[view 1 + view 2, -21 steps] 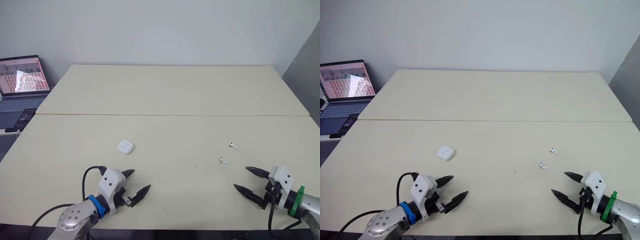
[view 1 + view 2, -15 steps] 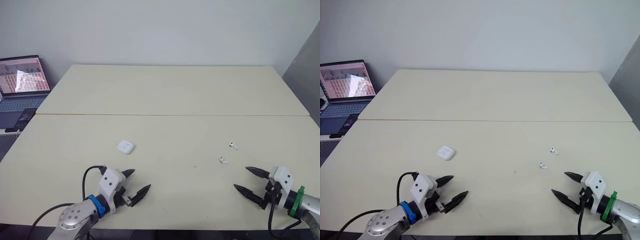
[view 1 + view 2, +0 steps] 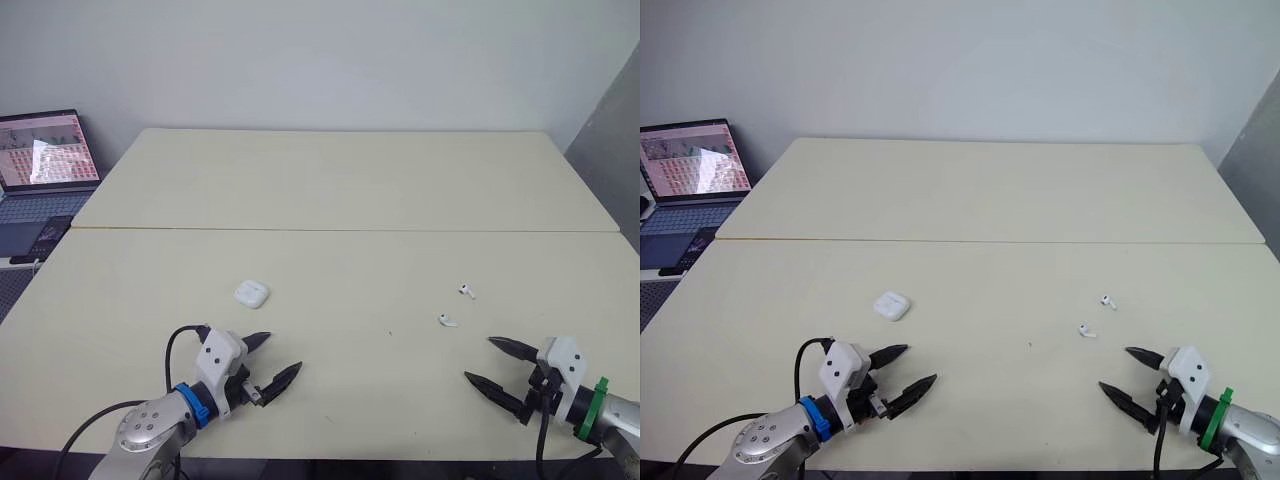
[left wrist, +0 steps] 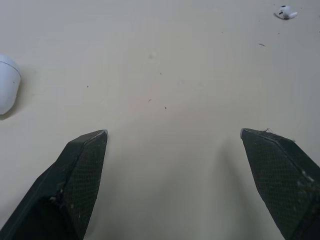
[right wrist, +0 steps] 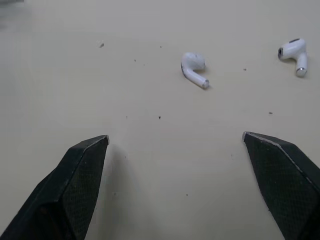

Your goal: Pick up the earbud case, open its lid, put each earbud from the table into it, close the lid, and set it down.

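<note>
A white earbud case (image 3: 251, 293) lies shut on the cream table (image 3: 340, 200), left of centre. Two white earbuds lie apart on the right: one (image 3: 447, 320) nearer me, the other (image 3: 465, 290) a little farther back. My left gripper (image 3: 271, 359) stands open near the front edge, below and slightly right of the case, with nothing between its fingers. My right gripper (image 3: 491, 361) is open near the front right, just short of the nearer earbud (image 5: 194, 67). The right wrist view also catches the farther earbud (image 5: 294, 53). The case's edge (image 4: 7, 85) shows in the left wrist view.
An open laptop (image 3: 42, 165) and a dark phone (image 3: 50, 235) sit on a separate desk at the far left. A seam (image 3: 340, 230) joins two tabletops across the middle. The table's right edge meets a grey wall panel (image 3: 610, 140).
Both grippers have barely moved. The case and both earbuds lie where they were.
</note>
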`<act>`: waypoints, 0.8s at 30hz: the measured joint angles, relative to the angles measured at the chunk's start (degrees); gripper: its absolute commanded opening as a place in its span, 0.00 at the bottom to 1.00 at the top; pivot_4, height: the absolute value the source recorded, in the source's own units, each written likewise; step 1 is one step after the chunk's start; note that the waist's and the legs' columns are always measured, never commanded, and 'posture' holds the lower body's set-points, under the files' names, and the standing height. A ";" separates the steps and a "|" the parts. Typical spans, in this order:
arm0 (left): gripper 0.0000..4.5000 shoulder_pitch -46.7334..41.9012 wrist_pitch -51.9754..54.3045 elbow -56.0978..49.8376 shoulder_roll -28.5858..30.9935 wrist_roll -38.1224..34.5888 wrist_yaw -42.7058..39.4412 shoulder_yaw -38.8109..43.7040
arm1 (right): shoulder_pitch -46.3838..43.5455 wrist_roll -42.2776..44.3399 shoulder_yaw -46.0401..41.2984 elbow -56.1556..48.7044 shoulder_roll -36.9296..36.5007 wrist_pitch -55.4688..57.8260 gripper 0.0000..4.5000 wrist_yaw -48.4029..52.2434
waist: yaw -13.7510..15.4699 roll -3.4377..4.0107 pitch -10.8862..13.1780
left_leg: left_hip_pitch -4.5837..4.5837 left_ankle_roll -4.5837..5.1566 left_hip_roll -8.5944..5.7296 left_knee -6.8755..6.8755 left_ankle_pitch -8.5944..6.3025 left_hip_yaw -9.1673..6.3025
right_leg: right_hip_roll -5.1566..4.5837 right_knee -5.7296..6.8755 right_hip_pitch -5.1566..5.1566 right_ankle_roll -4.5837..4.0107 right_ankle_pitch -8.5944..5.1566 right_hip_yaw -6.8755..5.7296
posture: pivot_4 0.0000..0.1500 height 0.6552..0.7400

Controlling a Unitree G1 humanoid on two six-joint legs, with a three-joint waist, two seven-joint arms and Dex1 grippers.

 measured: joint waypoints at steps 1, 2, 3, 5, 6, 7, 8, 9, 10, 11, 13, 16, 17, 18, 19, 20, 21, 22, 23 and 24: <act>1.00 -0.28 -0.62 0.00 -1.58 -0.81 0.56 1.04 | 0.04 0.64 0.00 -1.10 0.04 0.54 1.00 0.02 | 0.00 -0.01 0.01 | 0.00 0.00 0.00 0.01 0.00 0.00 | 0.00 0.00 -0.01 0.00 0.00 0.00 | 1.00 1.00; 1.00 -0.49 -1.13 0.00 -2.26 -1.37 1.08 1.61 | 0.02 1.29 0.00 -1.94 0.04 0.92 1.00 0.03 | 0.01 -0.02 0.01 | 0.00 0.00 0.00 0.01 0.00 -0.02 | 0.00 0.00 -0.01 0.00 0.00 -0.02 | 1.00 1.00; 1.00 -0.86 -1.63 0.04 -3.20 -1.94 1.78 2.79 | 0.00 2.09 -0.01 -3.24 0.01 1.48 1.00 0.03 | 0.01 -0.03 0.02 | 0.00 0.00 0.01 0.01 0.00 -0.05 | 0.00 0.00 0.00 0.00 0.00 -0.04 | 1.00 1.00; 1.00 -1.83 -2.72 0.54 -4.23 -2.10 3.52 4.95 | 0.01 2.97 0.04 -5.75 -0.15 2.80 1.00 0.16 | 0.03 -0.02 0.02 | 0.00 0.00 0.00 0.00 0.00 -0.06 | 0.01 0.00 -0.01 0.00 0.00 -0.06 | 1.00 1.00; 1.00 -2.46 -3.41 1.23 -4.45 -1.98 4.38 6.27 | 0.01 3.77 0.08 -7.23 -0.44 3.69 1.00 0.24 | 0.02 -0.02 0.02 | 0.00 0.00 0.00 0.00 0.00 -0.05 | 0.01 0.00 0.00 0.00 0.00 -0.05 | 1.00 1.00; 1.00 -3.05 -4.02 2.02 -4.45 -1.67 5.16 7.18 | -0.05 4.23 0.12 -8.47 -0.62 4.40 1.00 0.24 | 0.03 -0.03 0.02 | 0.00 0.00 0.00 0.00 0.00 -0.04 | 0.01 0.00 0.00 0.00 0.00 -0.05 | 1.00 1.00; 1.00 -4.04 -4.28 3.42 -4.41 -1.12 5.96 8.01 | -0.44 4.40 0.45 -9.82 -0.76 5.17 1.00 0.20 | 0.03 -0.04 0.02 | 0.00 0.00 0.00 0.01 0.00 -0.05 | 0.01 0.00 0.00 0.00 0.00 -0.06 | 1.00 1.00; 1.00 -5.23 -4.68 5.02 -4.28 -0.25 6.66 8.56 | -0.98 4.56 1.12 -11.26 -0.98 6.05 1.00 0.12 | 0.03 -0.04 0.03 | 0.00 0.00 0.00 0.01 0.00 -0.05 | 0.02 0.00 0.00 0.01 0.00 -0.07 | 1.00 1.00; 1.00 -6.88 -4.82 6.94 -3.85 0.90 7.63 8.80 | -2.12 5.07 2.36 -13.30 -1.07 7.07 1.00 -0.04 | 0.02 -0.06 0.04 | 0.01 -0.01 0.00 0.01 0.01 -0.07 | 0.03 0.01 0.00 0.00 0.00 -0.09 | 1.00 1.00; 1.00 -8.09 -4.81 8.19 -3.57 1.68 8.22 8.78 | -3.07 5.58 3.05 -14.87 -1.07 7.67 1.00 -0.17 | 0.02 -0.06 0.04 | 0.01 -0.01 0.00 0.01 0.00 -0.08 | 0.04 0.02 -0.01 0.00 0.00 -0.10 | 1.00 1.00; 1.00 -9.94 -4.81 10.42 -2.80 3.52 8.60 8.34 | -5.05 6.40 4.19 -17.61 -1.06 8.85 1.00 -0.95 | 0.02 -0.11 0.07 | -0.02 -0.01 0.00 0.00 0.00 -0.07 | 0.03 -0.04 -0.01 0.01 0.00 -0.10 | 1.00 1.00; 1.00 -12.23 -5.01 13.13 -2.60 5.36 8.60 7.51 | -6.59 6.44 4.71 -19.11 -0.97 9.94 1.00 -2.03 | 0.12 -0.19 0.11 | -0.05 -0.01 0.00 0.00 0.00 -0.09 | 0.03 -0.09 -0.03 0.01 0.00 -0.12 | 1.00 1.00; 1.00 -13.35 -5.07 14.34 -2.61 5.76 8.54 7.06 | -7.10 6.47 4.71 -19.51 -0.84 10.06 1.00 -2.52 | 0.15 -0.19 0.11 | -0.06 -0.01 -0.01 0.00 0.00 -0.09 | 0.02 -0.09 -0.02 0.01 0.00 -0.12 | 1.00 1.00; 1.00 -14.26 -5.09 15.26 -2.60 6.05 8.47 6.78 | -7.44 6.50 4.71 -19.71 -0.63 10.24 1.00 -2.90 | 0.18 -0.21 0.12 | -0.05 -0.01 0.00 0.01 0.00 -0.12 | 0.02 -0.08 -0.02 0.01 0.00 -0.14 | 1.00 1.00; 1.00 -15.16 -5.11 16.20 -2.60 6.41 8.33 6.29 | -7.52 6.50 4.72 -19.85 -0.45 10.45 1.00 -3.45 | 0.22 -0.21 0.12 | -0.05 -0.01 0.00 0.01 0.00 -0.13 | 0.02 -0.08 -0.02 0.01 0.00 -0.15 | 1.00 1.00; 1.00 -15.80 -5.10 17.01 -2.61 6.72 8.17 5.81 | -7.51 6.48 4.73 -19.87 -0.42 10.70 1.00 -3.75 | 0.25 -0.21 0.12 | -0.05 -0.01 0.00 0.00 0.00 -0.12 | 0.02 -0.07 -0.03 0.01 0.00 -0.14 | 1.00 1.00; 1.00 -16.31 -5.10 17.64 -2.61 6.91 8.04 5.46 | -7.47 6.46 4.73 -19.88 -0.42 10.91 1.00 -3.95 | 0.28 -0.21 0.12 | -0.05 -0.01 0.00 0.00 0.00 -0.12 | 0.02 -0.07 -0.03 0.01 0.00 -0.14 | 1.00 1.00; 1.00 -17.18 -5.04 18.78 -2.61 7.33 7.85 4.77 | -7.44 6.44 4.73 -19.93 -0.41 11.05 1.00 -4.21 | 0.31 -0.21 0.12 | -0.05 -0.01 0.00 0.01 0.00 -0.11 | 0.02 -0.06 -0.03 0.01 0.00 -0.14 | 1.00 1.00; 1.00 -17.99 -4.95 19.77 -2.59 7.88 7.69 3.99 | -7.45 6.43 4.80 -20.08 -0.41 11.21 1.00 -4.64 | 0.32 -0.21 0.12 | -0.05 -0.01 0.00 0.01 0.01 -0.12 | 0.02 -0.05 -0.03 0.01 0.00 -0.14 | 1.00 1.00; 1.00 -18.51 -4.84 20.49 -2.62 8.15 7.54 3.42 | -7.47 6.43 4.83 -20.32 -0.41 11.42 1.00 -4.90 | 0.32 -0.21 0.12 | -0.05 -0.01 0.00 0.01 0.00 -0.12 | 0.02 -0.04 -0.04 0.01 0.00 -0.14 | 1.00 1.00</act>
